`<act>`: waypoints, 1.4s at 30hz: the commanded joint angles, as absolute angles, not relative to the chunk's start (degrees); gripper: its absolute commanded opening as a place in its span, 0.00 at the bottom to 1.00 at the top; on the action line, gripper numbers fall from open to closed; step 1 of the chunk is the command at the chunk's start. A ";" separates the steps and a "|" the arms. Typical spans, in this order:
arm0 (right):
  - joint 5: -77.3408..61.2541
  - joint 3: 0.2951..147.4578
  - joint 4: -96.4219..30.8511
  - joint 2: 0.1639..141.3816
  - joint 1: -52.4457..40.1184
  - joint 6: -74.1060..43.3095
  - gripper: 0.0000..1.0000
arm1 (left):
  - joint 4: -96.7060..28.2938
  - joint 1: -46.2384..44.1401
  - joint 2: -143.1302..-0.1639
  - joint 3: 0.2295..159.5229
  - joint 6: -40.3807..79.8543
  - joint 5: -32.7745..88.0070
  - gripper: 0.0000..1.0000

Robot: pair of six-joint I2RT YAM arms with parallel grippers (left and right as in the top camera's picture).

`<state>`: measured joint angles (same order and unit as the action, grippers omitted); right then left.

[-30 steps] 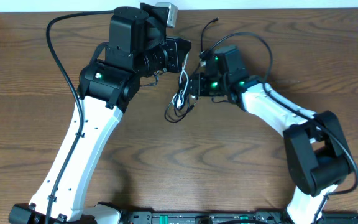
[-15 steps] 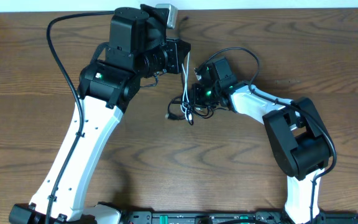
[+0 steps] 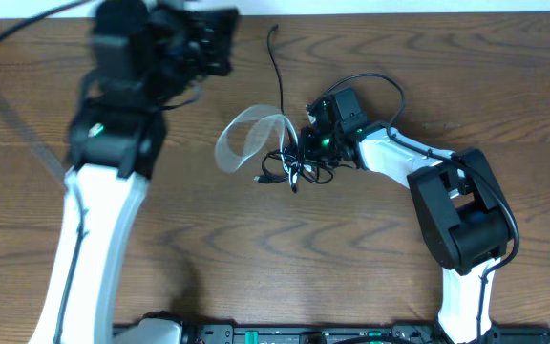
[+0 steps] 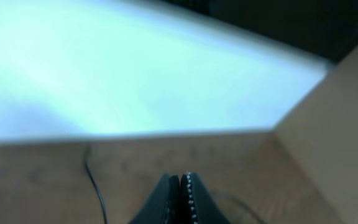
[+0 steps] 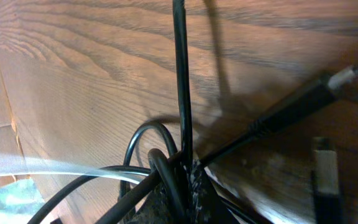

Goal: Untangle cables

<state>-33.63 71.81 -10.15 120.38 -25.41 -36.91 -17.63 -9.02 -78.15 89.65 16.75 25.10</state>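
Right gripper (image 5: 188, 186) is seen clamped on the black cable (image 5: 180, 81), at the tangle on the table (image 3: 208, 239). White cable (image 3: 246, 129) is blurred, looping just left. Left gripper (image 4: 180, 190) is pressed closed, nothing seen between.

No word, brand, label or number is legible anywhere in the room: none on the cables (image 3: 289, 170) at the right pincer (image 5: 182, 186), none on the table (image 3: 256, 268) beneath.

one black cable (image 3: 277, 67), one white cable (image 3: 225, 137)
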 commanded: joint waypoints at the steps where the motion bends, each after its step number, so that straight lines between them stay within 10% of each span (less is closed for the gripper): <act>1: -30.13 71.07 -11.62 121.91 -23.88 -37.32 0.01 | -16.51 -7.20 -72.31 91.11 17.28 23.38 0.07; 12: -36.51 71.24 -12.01 121.21 -20.27 -33.76 0.01 | -27.22 -6.68 -71.33 91.09 17.28 23.35 0.08; 23: -66.28 71.24 -9.93 111.31 -16.32 -6.07 0.01 | -36.05 -11.00 -85.86 91.09 17.23 31.31 0.08; 42: -35.90 71.24 -20.23 110.26 -15.68 -19.33 0.01 | -37.26 -17.04 -99.35 90.11 13.87 39.31 0.37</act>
<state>-38.79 71.24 -20.08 110.34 -15.97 -17.76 -36.27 -16.08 -99.55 90.67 17.04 39.09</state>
